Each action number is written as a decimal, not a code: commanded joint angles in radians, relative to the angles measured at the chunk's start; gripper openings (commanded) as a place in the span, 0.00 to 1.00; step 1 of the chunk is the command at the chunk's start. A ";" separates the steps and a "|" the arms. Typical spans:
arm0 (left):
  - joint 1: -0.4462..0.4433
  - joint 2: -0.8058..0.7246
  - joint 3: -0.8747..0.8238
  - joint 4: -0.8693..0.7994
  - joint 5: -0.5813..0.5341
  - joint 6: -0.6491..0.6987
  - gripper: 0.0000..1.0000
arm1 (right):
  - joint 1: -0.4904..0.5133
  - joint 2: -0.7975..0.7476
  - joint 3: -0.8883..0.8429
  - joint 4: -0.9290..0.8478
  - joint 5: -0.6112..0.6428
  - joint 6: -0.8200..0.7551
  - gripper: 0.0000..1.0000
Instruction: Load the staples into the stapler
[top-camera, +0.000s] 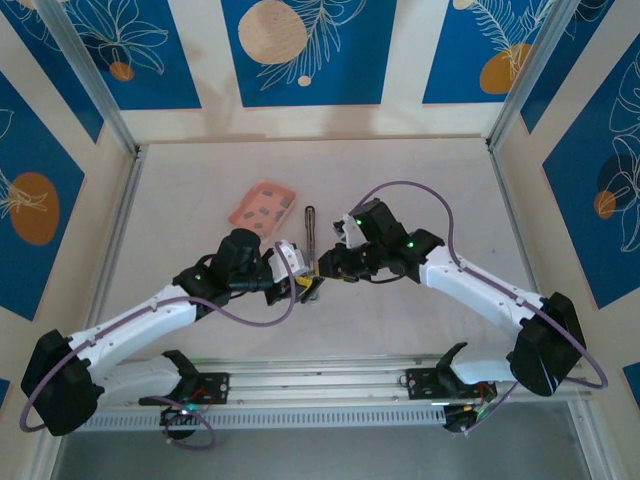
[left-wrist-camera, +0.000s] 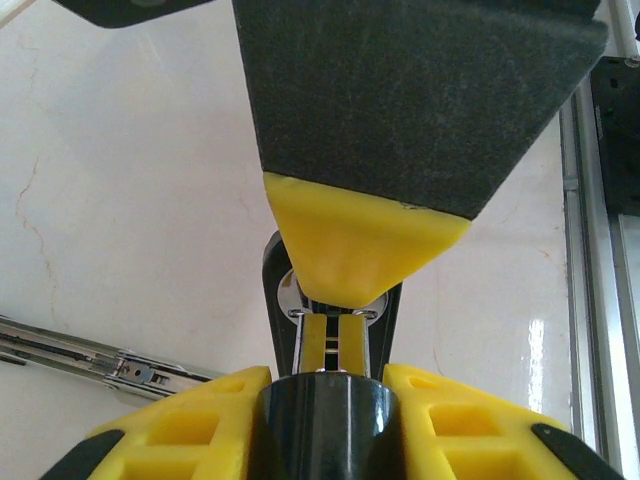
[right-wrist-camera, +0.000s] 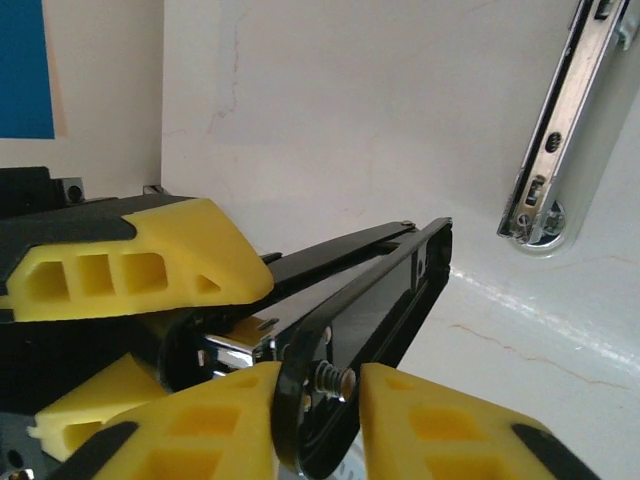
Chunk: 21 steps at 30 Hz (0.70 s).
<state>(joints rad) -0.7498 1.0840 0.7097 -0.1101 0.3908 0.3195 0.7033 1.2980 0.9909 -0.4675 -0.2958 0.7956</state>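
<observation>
- A salmon-pink tray (top-camera: 240, 214), a smooth rounded rectangle, lies on a slant on the pale, faintly veined table (top-camera: 420, 180), left of the middle and nearer the far edge.
- In the tray lie the staples (top-camera: 268, 210): several tiny dark grey metal strips, flat and scattered apart.
- The left gripper (top-camera: 303, 284) is black, with yellow moulded fingers (left-wrist-camera: 190, 425) hollowed by cut-outs. It is closed down narrowly on the stapler, one finger against each side of the glossy black arm.
- The small slim stapler (right-wrist-camera: 380, 290) sits near the middle of the table, just right of the tray. Its shiny black top arm is tilted between the two grippers. Its silver-white metal bar (top-camera: 309, 225), thin and slotted, lies flat on the table and points toward the far edge.
- The right gripper (top-camera: 328, 270), of the same make, brackets the end of the arm that carries a small screw. Its fingers stand very close on either side, but I cannot tell whether they actually clamp it.
</observation>
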 joint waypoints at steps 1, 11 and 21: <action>0.001 -0.022 0.043 0.093 0.044 -0.013 0.16 | -0.012 -0.016 -0.041 -0.025 0.023 0.015 0.19; 0.000 -0.057 0.089 0.075 0.077 -0.034 0.16 | -0.262 -0.137 -0.229 0.009 -0.062 0.030 0.13; 0.001 -0.060 0.250 0.140 0.087 -0.120 0.15 | -0.477 -0.206 -0.387 0.106 -0.180 0.031 0.14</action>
<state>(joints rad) -0.7506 1.0603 0.8520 -0.0971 0.4366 0.2329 0.2512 1.0901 0.6441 -0.3500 -0.5007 0.8032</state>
